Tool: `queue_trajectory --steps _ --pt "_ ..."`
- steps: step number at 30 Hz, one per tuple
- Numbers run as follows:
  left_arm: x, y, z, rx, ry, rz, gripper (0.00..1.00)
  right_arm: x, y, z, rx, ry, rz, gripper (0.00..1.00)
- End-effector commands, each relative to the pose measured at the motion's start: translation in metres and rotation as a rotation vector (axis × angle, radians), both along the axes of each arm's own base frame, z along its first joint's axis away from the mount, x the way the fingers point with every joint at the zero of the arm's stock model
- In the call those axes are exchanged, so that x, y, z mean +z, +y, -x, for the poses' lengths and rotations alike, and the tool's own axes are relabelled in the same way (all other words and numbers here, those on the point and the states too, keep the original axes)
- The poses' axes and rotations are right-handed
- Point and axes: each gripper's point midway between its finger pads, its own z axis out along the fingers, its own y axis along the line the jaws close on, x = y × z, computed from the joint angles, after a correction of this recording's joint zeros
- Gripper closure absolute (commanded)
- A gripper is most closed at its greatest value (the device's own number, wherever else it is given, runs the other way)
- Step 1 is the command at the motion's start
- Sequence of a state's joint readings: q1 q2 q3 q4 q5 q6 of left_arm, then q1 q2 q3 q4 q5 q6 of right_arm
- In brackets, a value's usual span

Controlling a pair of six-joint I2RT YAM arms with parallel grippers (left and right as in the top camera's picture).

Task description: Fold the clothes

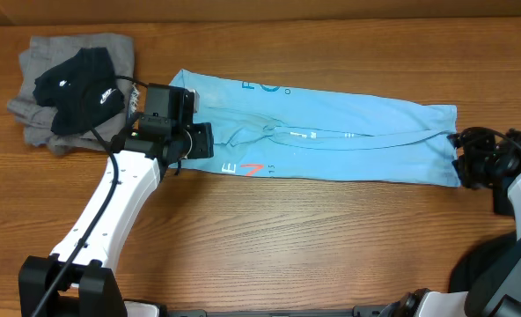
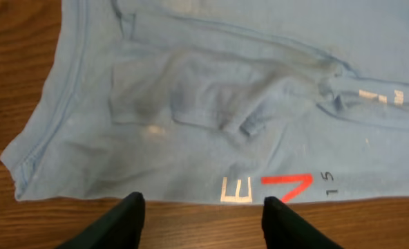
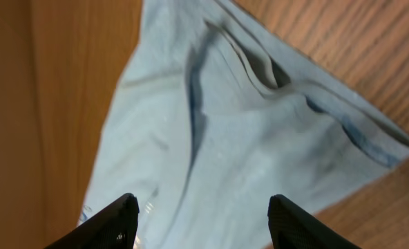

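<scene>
Hovering spread wide and empty, left gripper [image 2: 203, 200] sits at the lettered end of the long-folded light blue cotton T-shirt [image 1: 331, 132], right gripper [image 3: 203, 200] at its other end, cloth flat just ahead of each. Likely risk: a shallow pinch takes only the top layer and the fold slides open. Bare wooden table [image 1: 287, 246] behind both pincers gives room; the grey-and-black garment heap [image 1: 71, 88] beside the left one could snag.

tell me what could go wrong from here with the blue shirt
1. The light blue T-shirt is bunched mid-strip; folding now may press in creases.
2. The open left gripper and right gripper may pinch only the top layer.
3. The grey and black pile lies close to the left gripper and could get dragged.
</scene>
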State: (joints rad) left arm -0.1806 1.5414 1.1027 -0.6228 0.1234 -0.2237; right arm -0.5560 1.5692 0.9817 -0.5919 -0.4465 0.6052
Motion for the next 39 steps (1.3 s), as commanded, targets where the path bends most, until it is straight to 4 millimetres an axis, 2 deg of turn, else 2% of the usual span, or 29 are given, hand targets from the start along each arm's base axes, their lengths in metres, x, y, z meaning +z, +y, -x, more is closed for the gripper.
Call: queue_trajectory --steps 1,5,7,10,12,15,19,22,25,26,30,32,34,37,39 --pt "0.004 -0.009 0.003 -0.078 0.004 0.022 0.47 0.004 0.007 -0.004 0.090 -0.012 0.044 0.36" --pt "-0.004 -0.006 0.016 -0.068 0.066 0.009 0.46 0.002 0.004 -0.003 0.088 -0.004 0.067 0.34" --pt "-0.008 0.007 0.020 -0.023 0.095 -0.036 0.45 0.000 -0.003 -0.001 0.087 0.013 0.110 0.33" --pt "-0.019 0.031 0.024 0.079 0.132 -0.109 0.40 -0.004 -0.011 0.003 0.089 0.043 0.167 0.27" --pt "-0.028 0.037 0.020 0.107 0.132 -0.107 0.39 -0.004 -0.012 0.002 0.087 0.039 0.173 0.26" --pt "-0.047 0.034 0.004 0.118 0.124 -0.055 0.40 -0.003 -0.009 0.001 0.097 0.030 0.157 0.26" --pt "-0.081 0.023 -0.004 0.111 0.179 -0.003 0.60 -0.005 -0.002 0.006 0.106 0.048 0.126 0.23" --pt "-0.105 0.024 -0.002 0.114 0.228 -0.015 0.78 -0.007 0.000 0.010 0.108 0.068 0.113 0.23" --pt "-0.121 0.032 0.001 0.132 0.268 -0.032 0.87 -0.008 0.001 0.012 0.128 0.069 0.122 0.23" --pt "-0.123 0.037 0.003 0.159 0.282 -0.048 0.91 -0.008 0.001 0.012 0.128 0.071 0.121 0.23" --pt "-0.128 0.084 0.018 0.351 0.344 -0.167 0.95 -0.009 -0.001 0.013 0.124 0.081 0.134 0.22" --pt "-0.129 0.115 0.028 0.445 0.382 -0.197 0.96 -0.010 -0.004 0.015 0.141 0.088 0.165 0.22" --pt "-0.130 0.136 0.033 0.502 0.402 -0.184 0.96 -0.010 -0.004 0.015 0.186 0.080 0.192 0.18" --pt "-0.130 0.155 0.036 0.505 0.409 -0.145 0.95 -0.009 -0.002 0.012 0.240 0.057 0.213 0.17" --pt "-0.130 0.158 0.035 0.471 0.405 -0.099 0.96 -0.006 0.011 0.004 0.328 -0.002 0.206 0.20"
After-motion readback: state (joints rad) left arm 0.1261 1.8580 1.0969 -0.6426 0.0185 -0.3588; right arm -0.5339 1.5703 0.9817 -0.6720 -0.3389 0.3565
